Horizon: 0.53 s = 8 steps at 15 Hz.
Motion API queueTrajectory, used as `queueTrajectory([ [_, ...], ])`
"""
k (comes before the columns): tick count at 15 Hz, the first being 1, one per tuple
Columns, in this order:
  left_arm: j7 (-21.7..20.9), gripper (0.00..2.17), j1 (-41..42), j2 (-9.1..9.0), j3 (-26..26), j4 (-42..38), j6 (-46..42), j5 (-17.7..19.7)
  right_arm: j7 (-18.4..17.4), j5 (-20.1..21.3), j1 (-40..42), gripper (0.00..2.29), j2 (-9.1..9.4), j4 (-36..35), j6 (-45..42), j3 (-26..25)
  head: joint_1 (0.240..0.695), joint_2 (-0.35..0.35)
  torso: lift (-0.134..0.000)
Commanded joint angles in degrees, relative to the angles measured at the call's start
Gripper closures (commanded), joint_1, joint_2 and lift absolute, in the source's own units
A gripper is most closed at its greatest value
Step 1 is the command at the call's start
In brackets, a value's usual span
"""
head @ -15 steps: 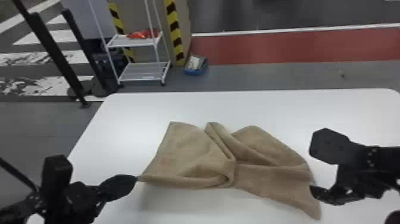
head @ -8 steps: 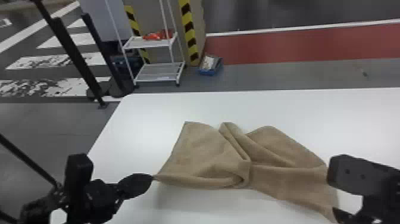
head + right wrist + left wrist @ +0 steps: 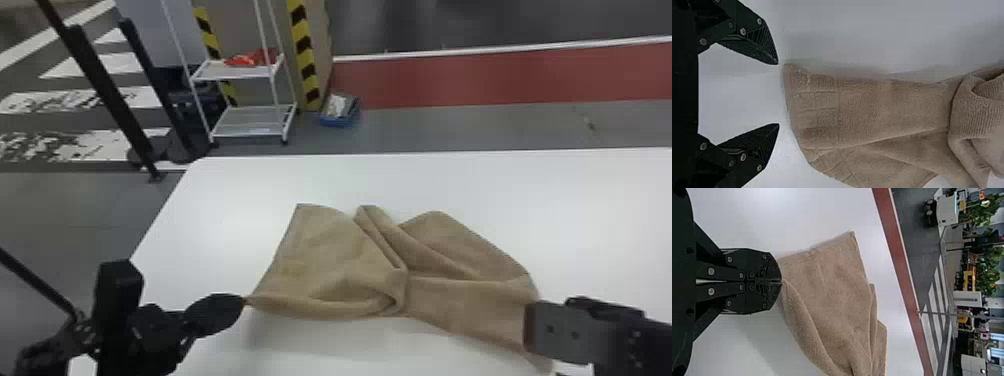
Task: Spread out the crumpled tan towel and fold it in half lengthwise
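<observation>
Head view has the tan towel (image 3: 340,270) lying bunched on the white surface (image 3: 490,180), with a twist and a thick roll of cloth near its middle, its near left corner drawn to a point at the tips of the left claw (image 3: 243,300), and its other end reaching the right claw (image 3: 529,326), which covers part of it. Left wrist view makes the grip plainer: the left claw (image 3: 781,281) is clenched on the towel, its two fingers meeting along a narrow seam, the cloth fanning out from their tips. Right wrist view tells what the head view hides: the right claw (image 3: 778,94) is released, its fingers (image 3: 756,147) well apart, and the towel's hemmed end lies just beyond the tips, with the gathered roll farther off. Behind the surface, the head view takes in a white cart (image 3: 232,72) holding something red, a blue box (image 3: 337,121) beside it on the floor, black posts (image 3: 107,95) and a red floor strip (image 3: 500,80), while the left wrist view adds green plants (image 3: 985,270) and a striped crossing (image 3: 938,299) in the distance
</observation>
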Motion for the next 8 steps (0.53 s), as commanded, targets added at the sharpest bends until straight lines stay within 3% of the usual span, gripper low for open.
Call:
queueTrajectory([
  [1, 0.0, 1.44, 0.1, -0.15, 0.1, 0.3, -0.1, 0.0, 0.3, 1.6, -0.8, 0.41, 0.34, 2.1, 0.1, 2.3, 0.695, 0.208, -0.124],
  [8, 0.2, 1.44, -0.2, -0.15, 0.1, 1.3, -0.3, 0.1, 0.3, 2.8, -1.4, 0.51, 0.69, 3.7, 0.1, 3.0, 0.695, 0.233, -0.124],
])
